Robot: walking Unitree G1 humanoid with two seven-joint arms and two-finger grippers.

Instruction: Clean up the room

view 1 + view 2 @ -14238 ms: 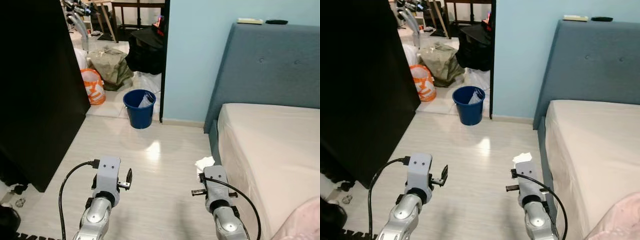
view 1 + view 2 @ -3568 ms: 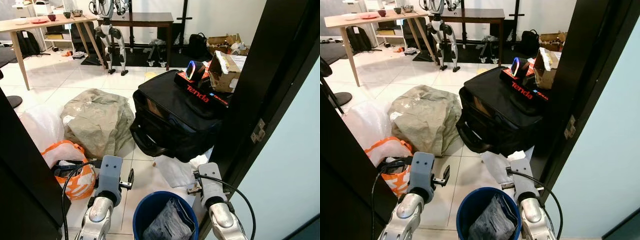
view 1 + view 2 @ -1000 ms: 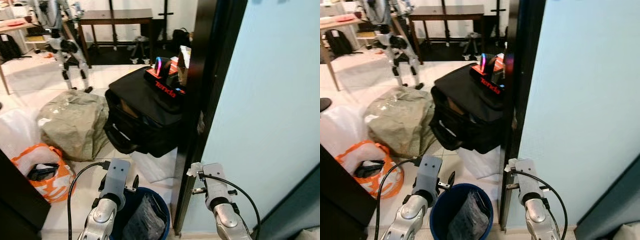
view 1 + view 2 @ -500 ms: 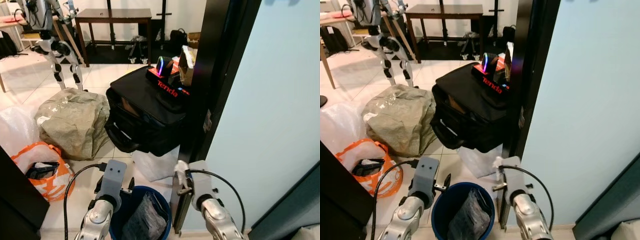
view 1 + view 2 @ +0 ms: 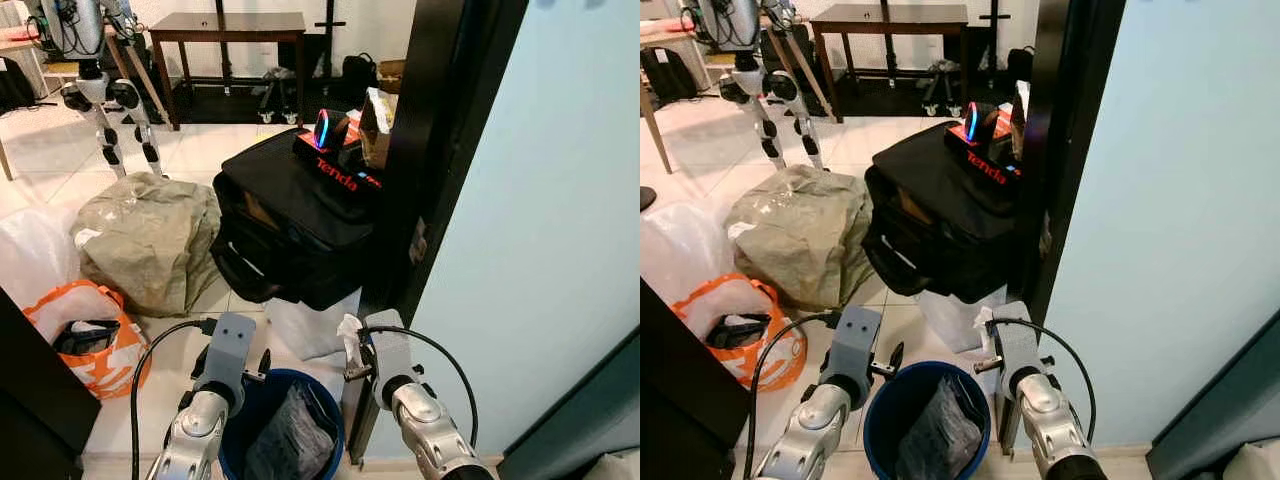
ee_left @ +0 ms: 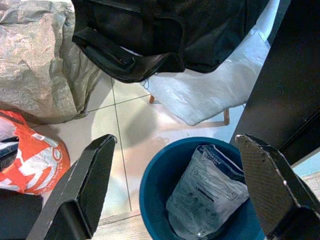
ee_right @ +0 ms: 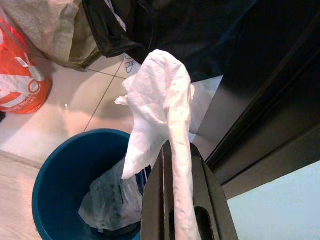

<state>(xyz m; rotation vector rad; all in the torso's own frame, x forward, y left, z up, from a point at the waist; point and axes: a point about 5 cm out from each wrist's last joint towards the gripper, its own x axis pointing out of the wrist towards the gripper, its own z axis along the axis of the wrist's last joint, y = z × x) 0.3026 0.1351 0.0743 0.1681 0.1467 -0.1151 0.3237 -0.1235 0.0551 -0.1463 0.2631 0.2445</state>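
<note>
A blue bin (image 5: 318,404) stands on the floor right below me with a grey plastic bag (image 6: 207,187) inside it. My right gripper (image 7: 172,150) is shut on a crumpled white tissue (image 7: 159,102) and hangs above the bin's rim on the right side, close to the black door frame (image 5: 440,150). The tissue (image 5: 349,335) also shows at that wrist in the head view. My left gripper (image 6: 172,165) is open over the bin's left edge with nothing between its fingers.
Beyond the bin lie a black bag (image 5: 295,215) with a red box on top, a white plastic sheet (image 6: 210,95), a beige sack (image 5: 145,235) and an orange bag (image 5: 85,335). A light blue wall (image 5: 560,220) rises on the right.
My right arm has swung left from beside the door frame toward the bin, carrying the tissue. The camera has shifted slightly.
</note>
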